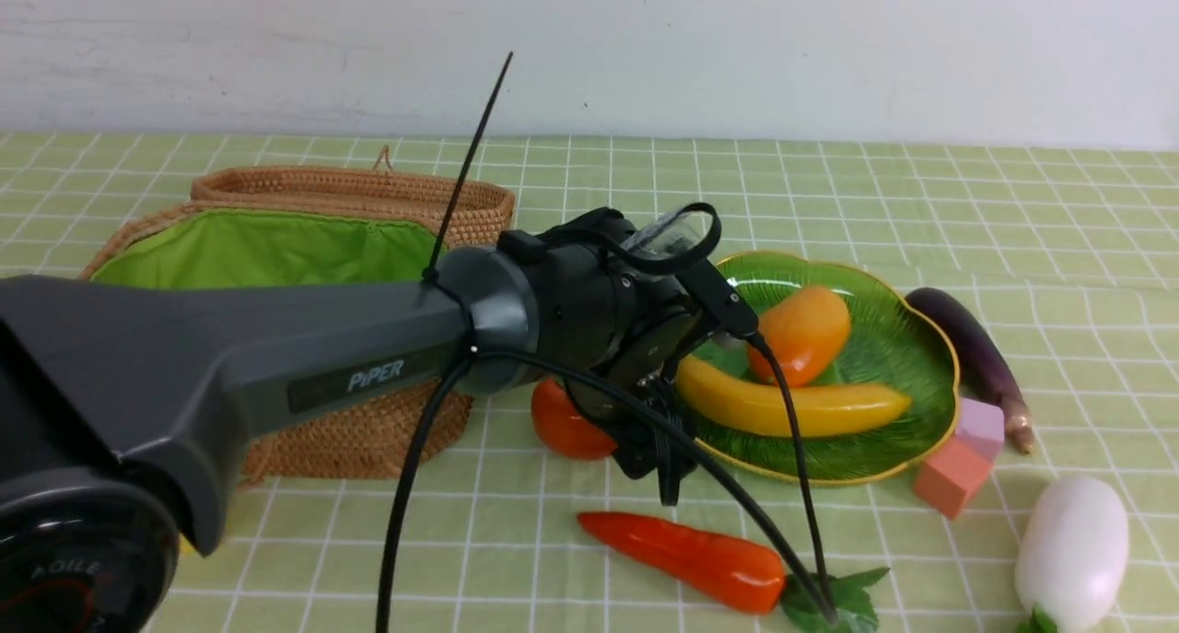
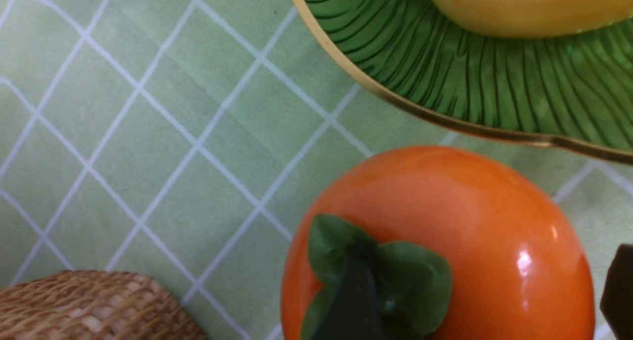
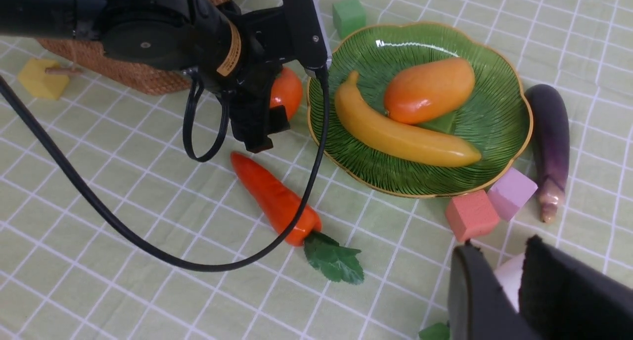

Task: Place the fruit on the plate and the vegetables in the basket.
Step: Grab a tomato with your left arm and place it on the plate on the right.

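Observation:
The persimmon (image 1: 566, 426) sits on the cloth between the basket (image 1: 368, 430) and the plate (image 1: 884, 347). My left gripper (image 2: 487, 295) is open and straddles it, one finger over its green cap, the other beside its flank. On the plate lie the mango (image 1: 801, 334) and banana (image 1: 792, 407). The carrot (image 1: 691, 559) lies in front of the plate, the eggplant (image 1: 976, 347) to its right, and the radish (image 1: 1073, 541) at the front right. My right gripper (image 3: 499, 246) hovers outside the front view, narrowly open and empty.
A salmon cube (image 1: 953, 476) and a lilac cube (image 1: 981, 426) touch the plate's right front edge. A green cube (image 3: 348, 16) lies behind the plate, and a yellow cube (image 3: 42, 77) beside the basket. The left arm's black cable (image 1: 737, 504) loops over the carrot.

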{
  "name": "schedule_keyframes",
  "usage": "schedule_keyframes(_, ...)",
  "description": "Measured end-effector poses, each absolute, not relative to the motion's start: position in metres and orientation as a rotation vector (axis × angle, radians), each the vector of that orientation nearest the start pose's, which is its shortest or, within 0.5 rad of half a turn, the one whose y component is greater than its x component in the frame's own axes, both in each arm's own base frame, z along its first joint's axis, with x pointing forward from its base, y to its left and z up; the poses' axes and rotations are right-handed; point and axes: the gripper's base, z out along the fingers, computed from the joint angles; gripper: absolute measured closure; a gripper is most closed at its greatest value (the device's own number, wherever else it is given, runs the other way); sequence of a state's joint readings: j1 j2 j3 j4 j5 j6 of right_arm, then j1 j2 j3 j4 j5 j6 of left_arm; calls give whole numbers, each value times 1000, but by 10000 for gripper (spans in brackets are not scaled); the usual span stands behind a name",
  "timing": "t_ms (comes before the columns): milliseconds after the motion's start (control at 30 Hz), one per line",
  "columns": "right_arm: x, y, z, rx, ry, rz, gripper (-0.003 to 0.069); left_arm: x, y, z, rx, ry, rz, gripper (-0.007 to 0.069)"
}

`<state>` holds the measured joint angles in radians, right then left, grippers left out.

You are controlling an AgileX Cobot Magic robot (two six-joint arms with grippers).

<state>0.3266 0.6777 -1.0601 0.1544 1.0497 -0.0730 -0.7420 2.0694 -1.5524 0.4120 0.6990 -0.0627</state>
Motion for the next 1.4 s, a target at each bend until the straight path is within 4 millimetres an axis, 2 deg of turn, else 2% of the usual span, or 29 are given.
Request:
schedule_keyframes(200,84,41,414,-425,2121,335,498,347,-282,188,1209,2326,246,39)
schedule_keyframes(333,84,41,414,-426,2124,335,498,348,-279,187,1225,2317,295,115)
schedule_keyframes(733,84,41,413,-428,2130,335,498,348,-274,191,1173,2352,341,116)
schedule_keyframes(767,84,41,413,-428,2130,335,498,346,-273,193,1168,2358,346,116)
schedule_keyframes(900,84,41,413,-427,2125,334,498,340,-266,228,1115,2315,314,116)
schedule_keyframes(933,84,41,414,-426,2123,334,498,339,-266,230,1112,2312,312,116)
schedule_keyframes(967,85,41,414,-422,2111,329,498,336,-264,248,1086,2273,285,116)
schedule_keyframes(1000,86,41,415,-421,2104,328,498,336,-263,250,1083,2268,281,116)
schedule_keyframes(1033,86,41,416,-417,2087,325,498,334,-264,265,1070,2211,243,116)
schedule_keyframes(1167,88,41,419,-406,2049,325,498,337,-274,281,1079,2032,133,116)
schedule_keyframes(1300,88,41,419,-406,2048,325,505,346,-292,271,1097,1897,26,116)
schedule_keyframes(1400,88,41,419,-406,2050,326,516,355,-310,248,1105,1805,-75,116)
